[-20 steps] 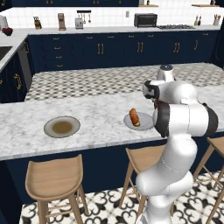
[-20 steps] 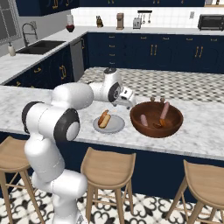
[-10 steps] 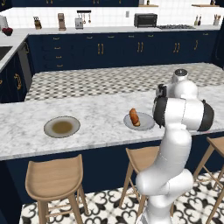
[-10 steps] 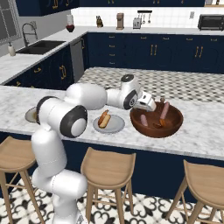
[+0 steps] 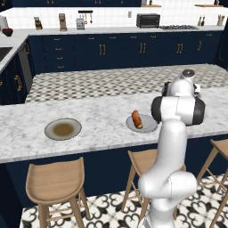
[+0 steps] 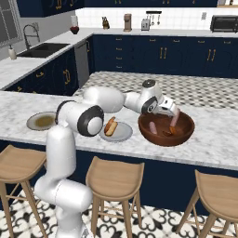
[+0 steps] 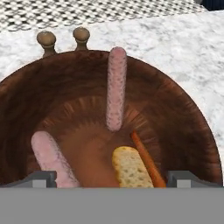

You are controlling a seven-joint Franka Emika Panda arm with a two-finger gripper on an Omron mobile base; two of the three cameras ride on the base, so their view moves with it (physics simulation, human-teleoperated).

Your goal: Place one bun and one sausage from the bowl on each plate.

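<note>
The claw (image 6: pixel 173 113) hangs over the bowl (image 6: pixel 186 135), its two fingers spread wide and grasping nothing. In the hand view the two finger tips (image 7: pixel 41 178) stand at the far left and far right of the bottom edge, with the bowl's contents between them.

The bowl (image 7: pixel 183 113) is dark reddish-brown and sits on the marble table (image 6: pixel 218 139). In the right base view it lies at 3 o'clock from the light grey plate (image 6: pixel 123 135), just beside it.

Contents of the bowl, as seen from the hand view:
- One long pink sausage (image 7: pixel 116 87) leans against the far wall, reaching from the centre toward 12 o'clock.
- A second pink sausage (image 7: pixel 50 155) lies at 8 o'clock.
- One pale, crusty bun (image 7: pixel 130 168) lies at 5 o'clock.
- A thin orange-brown strip (image 7: pixel 146 159) lies touching the bun's right side; what it is cannot be told.

The light grey plate (image 5: pixel 149 126) carries a bun. In the left base view it lies at 9 o'clock from the arm's dark elbow joint.

The second plate (image 5: pixel 50 132), grey-rimmed with an olive-brown centre, sits well apart, at 9 o'clock from the first plate. It shows no food on it.

Two small brown knobs (image 7: pixel 81 34) stand on the table just beyond the bowl's far rim, at 11 o'clock in the hand view. Wooden stools (image 6: pixel 114 179) stand along the near side of the table.
</note>
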